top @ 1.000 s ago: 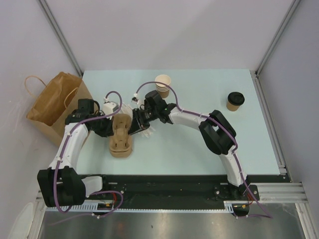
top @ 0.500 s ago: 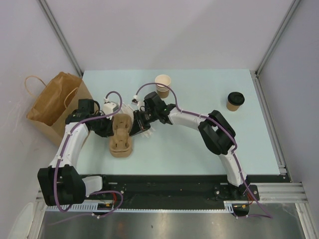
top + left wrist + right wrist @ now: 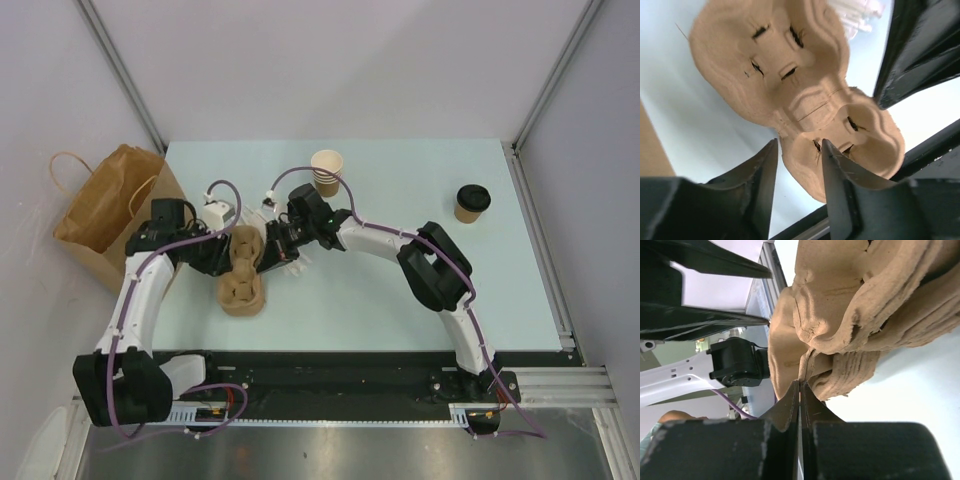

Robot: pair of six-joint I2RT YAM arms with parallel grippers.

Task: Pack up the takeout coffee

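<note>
Takeout coffee (image 3: 472,202): only one cup with a black lid shows up here, standing upright on the far right side of the table (image 3: 400,300), well apart from both arms and with nothing next to it

Both arms are working around the brown pulp cup carrier (image 3: 243,278), which sits left of the middle of the table. From the right wrist view its edges look layered, so it might be a few nested together, hard to say

Left gripper (image 3: 799,167) is at the carrier's left side. Its fingers (image 3: 757,190) are parted, with a clear gap, and the narrow waist of the carrier's rim sits right at that gap. It isn't squeezing anything as far as I can see

Right gripper (image 3: 800,387) comes in from the other side, and its fingers (image 3: 787,407) are pressed flat together with no gap. The tips are right up against the carrier's rim, but I can't tell if there's any pulp actually pinched between them

Other stuff: a stack of lidless cups (image 3: 326,170) stands toward the back of the table, just behind the right arm's wrist, and a big paper bag (image 3: 110,205) with handles stands open at the table's left edge, near the left arm
</note>
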